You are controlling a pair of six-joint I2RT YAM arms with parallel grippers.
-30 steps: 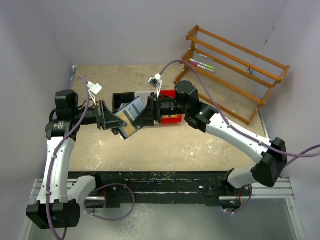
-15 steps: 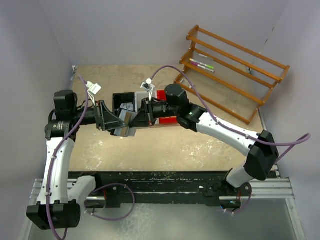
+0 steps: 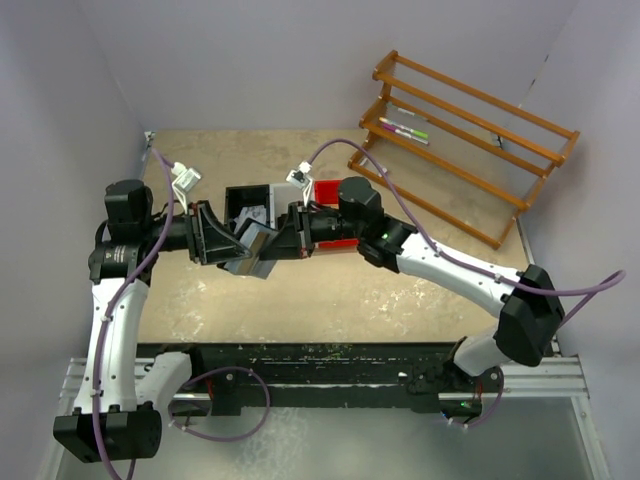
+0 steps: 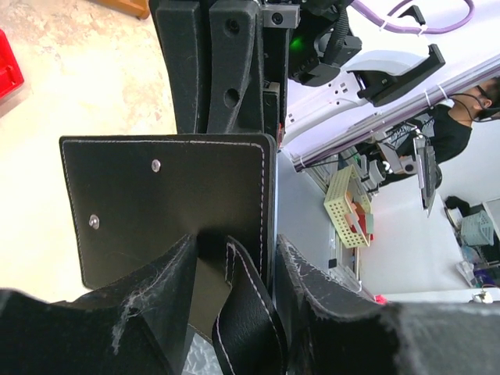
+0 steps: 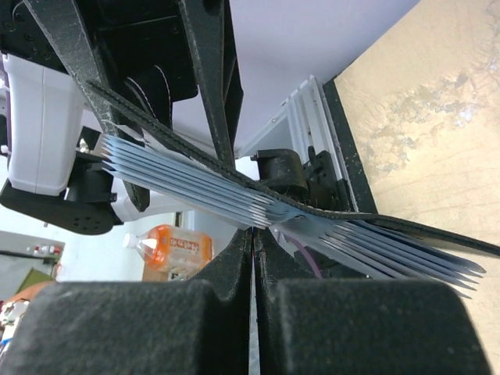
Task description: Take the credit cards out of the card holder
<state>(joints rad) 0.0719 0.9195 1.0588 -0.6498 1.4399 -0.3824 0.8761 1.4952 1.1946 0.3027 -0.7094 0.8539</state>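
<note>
The black card holder [image 4: 172, 203] hangs in the air above the table, between my two grippers. My left gripper [image 4: 238, 242] is closing on its lower edge, with the stitched strap [image 4: 242, 312] between the fingers. In the right wrist view the card holder [image 5: 391, 220] shows edge-on, with several grey-blue credit cards [image 5: 180, 176] fanned out under it. My right gripper [image 5: 254, 230] is shut, its tips touching the fan's middle; no card shows between them. From above, the left gripper [image 3: 232, 245] and right gripper [image 3: 281, 240] face each other with the cards [image 3: 256, 243] between.
Joined trays stand just behind the grippers, black [image 3: 247, 200] and red [image 3: 330, 190]. A wooden rack [image 3: 470, 140] holding pens [image 3: 403, 130] leans at the back right. Grey walls close off the table's left and back.
The right arm has moved left, up to the card holder, and its jaws have shut. The card holder and cards now look bunched tighter between the two grippers.
</note>
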